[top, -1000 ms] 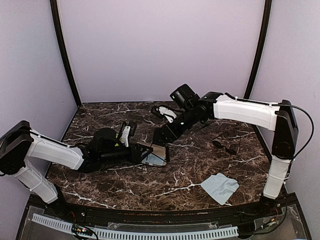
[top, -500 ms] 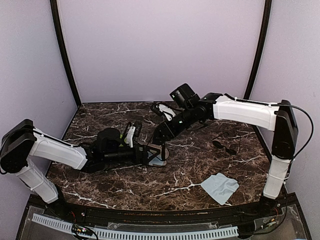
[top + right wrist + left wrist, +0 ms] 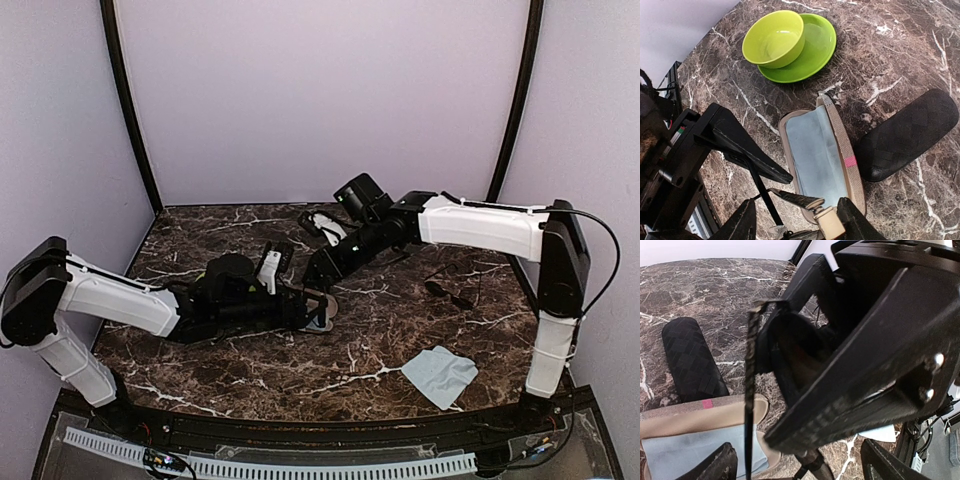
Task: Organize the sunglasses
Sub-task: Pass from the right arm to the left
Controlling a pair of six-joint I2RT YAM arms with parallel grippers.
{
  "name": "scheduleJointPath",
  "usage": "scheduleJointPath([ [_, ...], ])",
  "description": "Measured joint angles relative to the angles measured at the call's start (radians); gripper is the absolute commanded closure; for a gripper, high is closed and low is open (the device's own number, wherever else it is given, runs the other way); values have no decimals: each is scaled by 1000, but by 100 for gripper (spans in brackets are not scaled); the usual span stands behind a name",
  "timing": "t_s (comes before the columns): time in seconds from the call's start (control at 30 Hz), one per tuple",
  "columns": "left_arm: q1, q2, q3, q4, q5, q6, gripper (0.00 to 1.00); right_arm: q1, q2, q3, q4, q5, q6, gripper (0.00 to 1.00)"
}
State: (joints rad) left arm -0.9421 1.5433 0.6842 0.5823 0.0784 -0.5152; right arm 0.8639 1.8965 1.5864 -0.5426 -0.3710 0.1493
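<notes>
Dark marble bench (image 3: 250, 370) with white veining, enclosed by plain lavender walls (image 3: 320, 90). Both arms reach to the centre of the bench, where their tips meet over an open case.

Open case (image 3: 840, 135): oblong, with a brown striped rim and a small pink tag on one long side. Its inside is light blue. It lies flat on the bench with the opening upward.

Black case (image 3: 910, 132): closed, quilted surface, lying just beside the tagged side of the open case.

Green bowl (image 3: 774, 39): upright on a green plate (image 3: 817, 47), beyond the far end of the open case.

Left pincer (image 3: 800, 460): released, its fingers spread wide with nothing gripped, low over one end of the open case.

Right pincer (image 3: 797, 210): clenched part-way on the held sunglasses (image 3: 792, 352). In the left wrist view a dark lens sits between its fingers and a thin black temple arm hangs down toward the blue interior. The pair is above the open case and not lying in it.

Loose sunglasses (image 3: 448, 293): a second dark pair, flat on the right part of the bench under the right forearm, well apart from both cases.

Blue cloth (image 3: 438, 375): spread nearly flat, on the bench nearer the front edge than the loose sunglasses.
</notes>
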Motion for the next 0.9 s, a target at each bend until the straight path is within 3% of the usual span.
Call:
scheduleJointPath([
  [0.9, -44, 55, 29, -19, -143, -29, 9, 20, 34, 1, 49, -5, 56, 73],
])
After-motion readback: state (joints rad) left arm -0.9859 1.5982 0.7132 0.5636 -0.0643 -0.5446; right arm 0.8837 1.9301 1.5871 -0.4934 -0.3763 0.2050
